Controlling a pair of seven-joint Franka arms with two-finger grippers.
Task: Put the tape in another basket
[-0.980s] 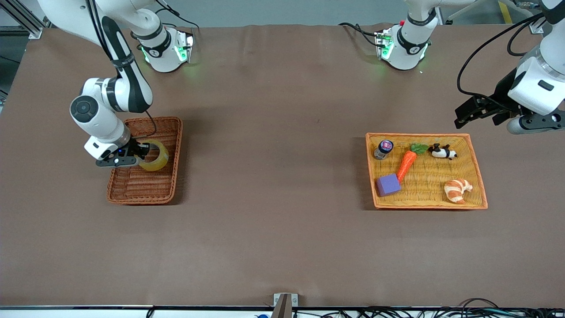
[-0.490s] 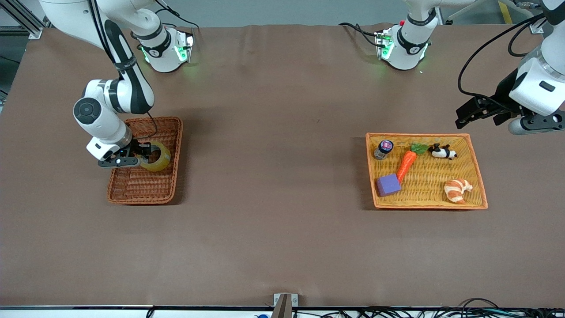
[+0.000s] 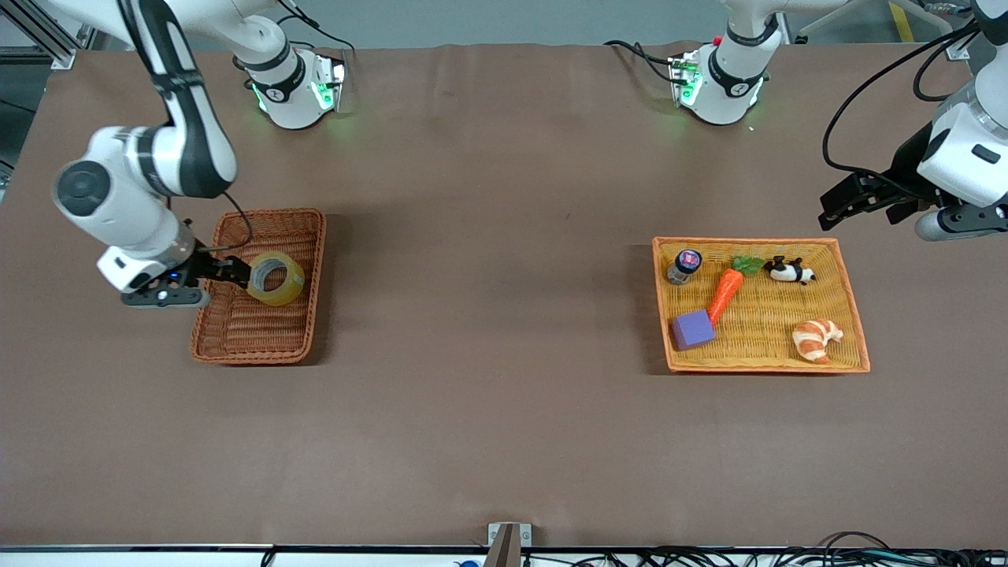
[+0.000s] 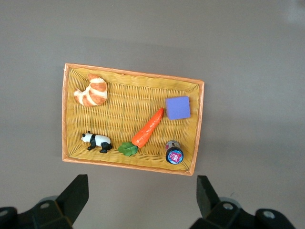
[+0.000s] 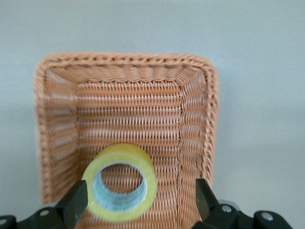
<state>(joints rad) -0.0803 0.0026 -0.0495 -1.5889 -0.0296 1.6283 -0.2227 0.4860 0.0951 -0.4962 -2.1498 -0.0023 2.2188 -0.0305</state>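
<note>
The tape [image 3: 276, 278], a translucent yellowish ring, lies flat in the reddish-brown wicker basket [image 3: 252, 331] toward the right arm's end of the table. My right gripper [image 3: 230, 272] is open, over the basket and the tape. In the right wrist view the tape [image 5: 120, 183] shows between the spread fingers, close to one fingertip [image 5: 77, 202], with the basket [image 5: 124, 59] under it. I cannot tell if that finger touches it. My left gripper [image 3: 854, 201] is open and empty, waiting over the table beside the yellow tray.
The yellow-orange woven tray [image 3: 756, 331] at the left arm's end holds a carrot [image 3: 725, 291], purple block [image 3: 693, 329], croissant [image 3: 816, 339], toy panda [image 3: 790, 271] and small jar [image 3: 684, 265]. The left wrist view shows the tray [image 4: 124, 105] too.
My right gripper has let go of the tape and drawn back toward the right arm's end of the table. The tape stays in the basket. The left arm has hardly moved.
</note>
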